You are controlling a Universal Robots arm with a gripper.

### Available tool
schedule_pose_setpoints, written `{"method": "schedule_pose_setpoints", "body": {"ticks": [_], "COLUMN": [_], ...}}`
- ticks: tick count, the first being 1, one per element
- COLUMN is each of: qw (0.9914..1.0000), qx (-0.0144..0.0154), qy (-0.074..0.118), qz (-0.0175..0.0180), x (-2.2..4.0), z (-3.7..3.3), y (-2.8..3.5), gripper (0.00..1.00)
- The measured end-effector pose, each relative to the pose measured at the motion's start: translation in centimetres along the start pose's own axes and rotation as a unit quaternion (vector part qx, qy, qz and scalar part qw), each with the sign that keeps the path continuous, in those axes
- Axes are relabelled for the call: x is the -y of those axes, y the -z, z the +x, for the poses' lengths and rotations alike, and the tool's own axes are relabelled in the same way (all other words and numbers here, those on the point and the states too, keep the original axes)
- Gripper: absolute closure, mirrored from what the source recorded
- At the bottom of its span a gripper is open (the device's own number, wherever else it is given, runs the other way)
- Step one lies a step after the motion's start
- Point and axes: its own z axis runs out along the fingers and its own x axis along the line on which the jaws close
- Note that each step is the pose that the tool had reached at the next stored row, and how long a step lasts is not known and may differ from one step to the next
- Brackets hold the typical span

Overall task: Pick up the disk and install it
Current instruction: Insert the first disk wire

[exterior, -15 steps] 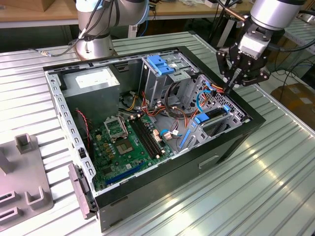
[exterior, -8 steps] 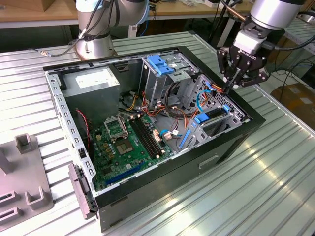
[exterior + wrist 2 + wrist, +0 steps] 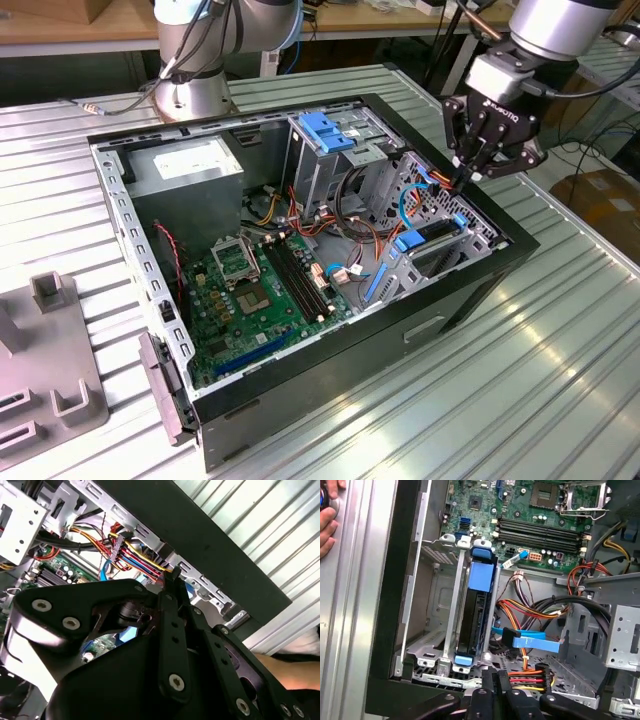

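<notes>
The disk stands on edge in a metal bay by the case wall, dark body between blue plastic rails. In the exterior view the disk sits at the case's corner on the exterior view's right. My gripper hangs just above and behind it, fingers nearly closed on power wires. In both wrist views the black fingertips sit right at a bundle of red, yellow and black power wires, a short way off the disk's end.
The open case holds a motherboard, a grey power-supply box and a drive cage with a blue top. A blue flat cable crosses beside the bay. A person's hand rests outside the case. A grey fixture lies on the table.
</notes>
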Motion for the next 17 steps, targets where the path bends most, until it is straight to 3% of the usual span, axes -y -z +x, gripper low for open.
{"method": "schedule_pose_setpoints", "body": {"ticks": [4,7,9,14,17], "qw": [0.9997,0.99942,0.99938,0.99936,0.99925], "qx": [-0.0016,-0.0073,-0.0094,-0.0091,-0.0066], "qy": [-0.024,-0.033,-0.033,-0.033,-0.036], "qz": [-0.0048,-0.007,-0.0086,-0.0104,-0.011], "x": [0.0,-0.02,-0.33,-1.58,-1.64], "z": [0.0,-0.01,-0.06,-0.19,0.07], "y": [-0.03,-0.08,-0.12,-0.21,-0.26], "gripper": [0.84,0.84,0.84,0.84,0.84]}}
